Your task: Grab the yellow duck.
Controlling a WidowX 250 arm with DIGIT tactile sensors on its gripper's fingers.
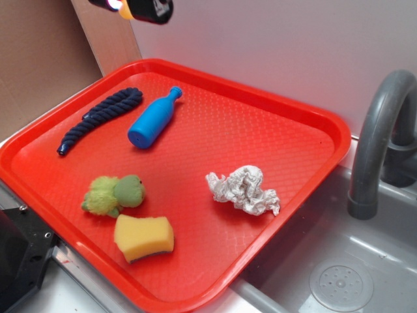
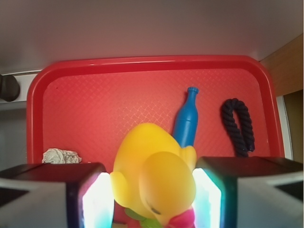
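The fingers (image 2: pixel 152 199) are clamping the yellow duck (image 2: pixel 154 178) between their two glowing pads (image 2: pixel 97 202), one pad pressing each flank of its body. The duck is hanging well above the red tray (image 2: pixel 118 95), its head and orange-red beak pointing toward the wrist camera. In the exterior view only a sliver of the fingers is showing at the top edge. Lying on the tray below are a blue bottle (image 1: pixel 154 119), a dark rope (image 1: pixel 100 119), a fuzzy green plush (image 1: pixel 115 194), a yellow sponge (image 1: pixel 144 237) and a crumpled paper wad (image 1: pixel 243 190).

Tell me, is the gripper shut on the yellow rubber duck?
Shut on it: the gripper pads press both sides of the glossy yellow rubber duck.
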